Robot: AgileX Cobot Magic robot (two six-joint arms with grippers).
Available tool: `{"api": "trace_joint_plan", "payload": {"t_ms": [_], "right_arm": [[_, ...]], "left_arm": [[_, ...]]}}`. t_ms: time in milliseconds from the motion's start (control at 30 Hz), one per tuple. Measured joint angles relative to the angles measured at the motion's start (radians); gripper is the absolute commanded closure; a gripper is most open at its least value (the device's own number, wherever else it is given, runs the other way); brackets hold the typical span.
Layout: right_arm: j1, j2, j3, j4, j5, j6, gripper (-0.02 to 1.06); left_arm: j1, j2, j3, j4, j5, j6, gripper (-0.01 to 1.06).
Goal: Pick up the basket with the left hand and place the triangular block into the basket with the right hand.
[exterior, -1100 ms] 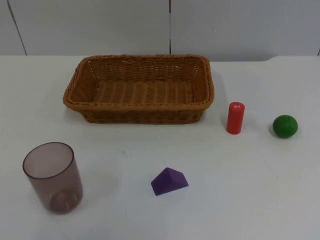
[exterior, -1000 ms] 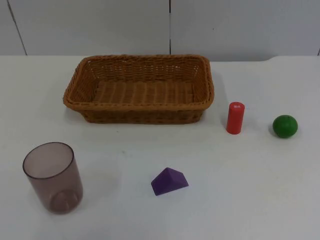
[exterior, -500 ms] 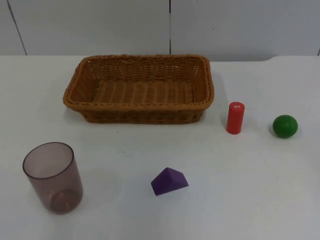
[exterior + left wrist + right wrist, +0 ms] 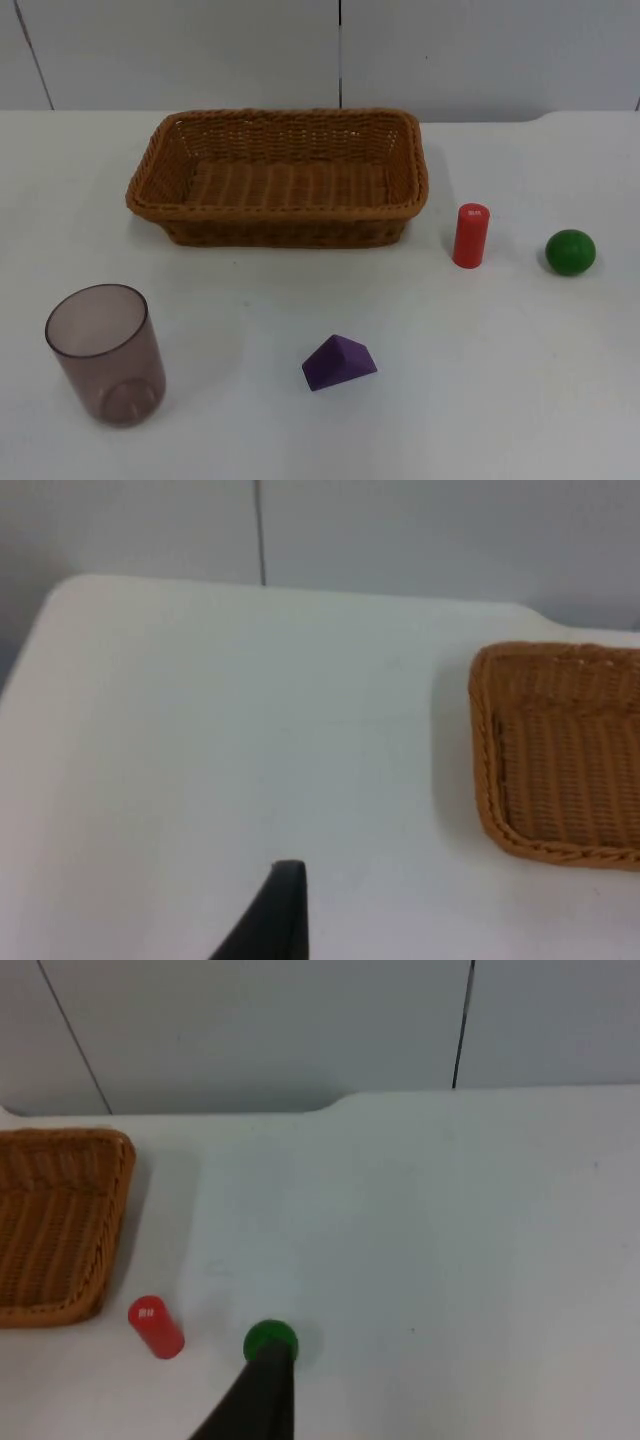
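Nothing grasped yet: basket [image 4: 277, 178] upper centre on worktop [image 4: 500, 360], block [image 4: 339, 362] lower centre. Tool spread: cannot tell, either arm. Next: left tool to basket rim.

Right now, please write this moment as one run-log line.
basket: on table, empty | purple triangular block: on table, nearer than basket | left gripper: moving | right gripper: moving
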Motion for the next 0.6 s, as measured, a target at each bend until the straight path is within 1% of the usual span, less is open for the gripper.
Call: {"api": "trace_joint_plan", "payload": {"t_ms": [33,167,200,333,367,400,500,533,600], "right_arm": [[0.0,0.0,0.0,0.0,0.0,0.0,0.0],[0.0,0.039,-0.006,0.0,-0.034,0.0,0.0],[0.0,0.039,-0.006,0.0,-0.034,0.0,0.0],[0.0,0.048,-0.006,-0.001,-0.04,0.0,0.0],[0.0,0.048,-0.006,-0.001,-0.04,0.0,0.0],[0.0,0.048,-0.006,-0.002,-0.04,0.0,0.0],[0.0,0.048,-0.006,-0.004,-0.041,0.0,0.0],[0.0,0.048,-0.006,-0.004,-0.041,0.0,0.0],[0.0,0.048,-0.006,-0.004,-0.041,0.0,0.0]], "left_arm": [[0.0,0.0,0.0,0.0,0.0,0.0,0.0],[0.0,0.186,-0.085,-0.117,-0.009,0.084,0.0],[0.0,0.186,-0.085,-0.117,-0.009,0.084,0.0],[0.0,0.364,-0.196,-0.31,-0.009,0.215,0.0],[0.0,0.364,-0.196,-0.31,-0.009,0.215,0.0],[-0.005,0.42,-0.231,-0.38,-0.009,0.257,0.0],[-0.046,0.523,-0.286,-0.434,-0.02,0.299,0.0],[-0.046,0.523,-0.286,-0.434,-0.02,0.299,0.0],[-0.084,0.584,-0.296,-0.439,-0.044,0.306,0.0]]}}
